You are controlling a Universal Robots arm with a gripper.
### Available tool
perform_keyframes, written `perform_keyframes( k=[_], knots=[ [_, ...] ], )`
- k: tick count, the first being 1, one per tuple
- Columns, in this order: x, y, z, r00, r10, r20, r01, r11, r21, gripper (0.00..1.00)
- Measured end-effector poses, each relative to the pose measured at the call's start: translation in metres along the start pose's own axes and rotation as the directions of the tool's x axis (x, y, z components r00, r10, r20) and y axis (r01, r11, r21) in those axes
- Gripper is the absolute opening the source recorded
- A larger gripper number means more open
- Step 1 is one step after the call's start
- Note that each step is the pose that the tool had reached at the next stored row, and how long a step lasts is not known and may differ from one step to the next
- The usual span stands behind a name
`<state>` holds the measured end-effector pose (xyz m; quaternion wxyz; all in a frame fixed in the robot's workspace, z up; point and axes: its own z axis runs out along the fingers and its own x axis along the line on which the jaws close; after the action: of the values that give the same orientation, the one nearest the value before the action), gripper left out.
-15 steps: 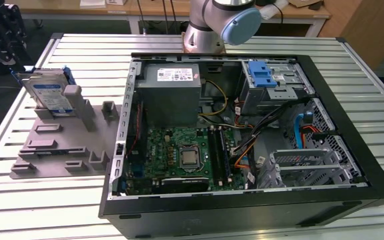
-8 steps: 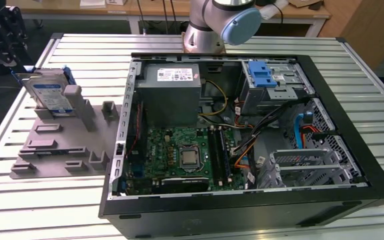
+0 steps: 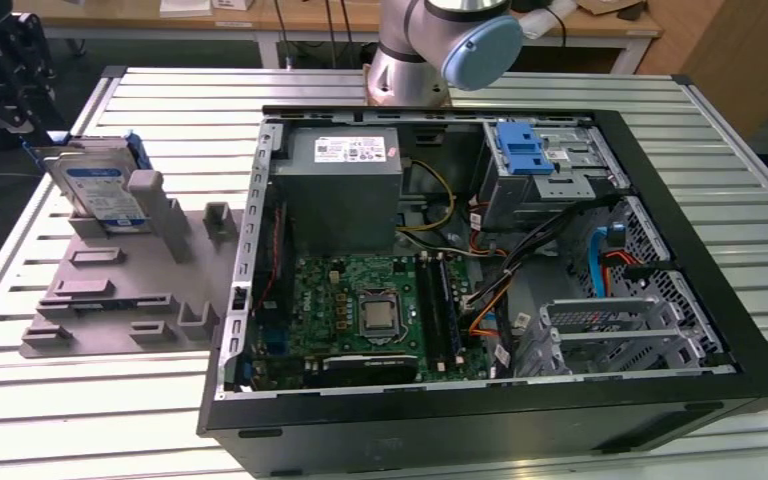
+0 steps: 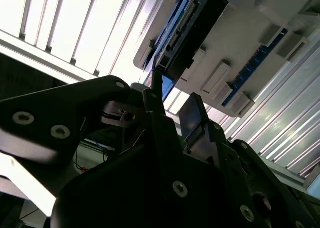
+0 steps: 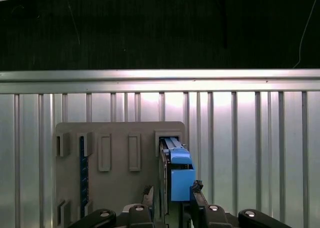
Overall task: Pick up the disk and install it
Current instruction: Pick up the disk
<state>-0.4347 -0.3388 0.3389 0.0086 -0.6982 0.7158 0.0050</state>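
Note:
The disk (image 3: 97,185) stands on edge in a slot of the grey holder (image 3: 117,300), at the exterior view's left; its white-and-blue label and blue carrier frame show. In the first wrist view the disk (image 5: 174,173) is seen edge-on, blue frame uppermost. My gripper (image 5: 172,194) is open, one finger on each side of the disk's line and apart from it. In the second wrist view the fingers (image 4: 155,96) point toward the disk (image 4: 192,26), with a gap still between. The gripper's dark body (image 3: 8,95) hangs at the exterior view's upper left.
An open computer case (image 3: 491,300) lies on the slatted metal table (image 3: 157,110). Inside are a grey power-supply box (image 3: 344,185), a green motherboard (image 3: 371,315) and a drive cage with a blue carrier (image 3: 524,150). The holder has several raised slots.

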Motion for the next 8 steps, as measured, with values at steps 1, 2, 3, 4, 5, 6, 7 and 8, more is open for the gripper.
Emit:
perform_keyframes(
  k=[1, 2, 3, 4, 5, 6, 7, 8],
  knots=[
    [0.0000, 0.0000, 0.0001, 1.0000, 0.000, 0.0000, 0.000, 1.0000, 0.0000, 0.41],
    [0.0000, 0.0000, 0.0001, 1.0000, 0.000, 0.0000, 0.000, 1.0000, 0.0001, 0.41],
    [0.0000, 0.0000, 0.0002, 1.0000, 0.000, 0.0001, 0.000, 1.0000, 0.0001, 0.43],
    [0.0000, 0.0000, 0.0003, 1.0000, 0.000, 0.0000, 0.000, 1.0000, 0.0000, 0.48],
    [0.0000, 0.0000, 0.0003, 1.0000, 0.000, 0.0000, 0.000, 1.0000, 0.0000, 0.48],
    [0.0000, 0.0000, 0.0004, 1.0000, 0.000, 0.0000, 0.000, 1.0000, 0.0000, 0.48],
    [0.0000, 0.0000, 0.0004, 1.0000, 0.000, 0.0000, 0.000, 1.0000, 0.0001, 0.55],
    [0.0000, 0.0000, 0.0005, 1.0000, 0.000, 0.0000, 0.000, 1.0000, 0.0000, 0.55]
  ],
)
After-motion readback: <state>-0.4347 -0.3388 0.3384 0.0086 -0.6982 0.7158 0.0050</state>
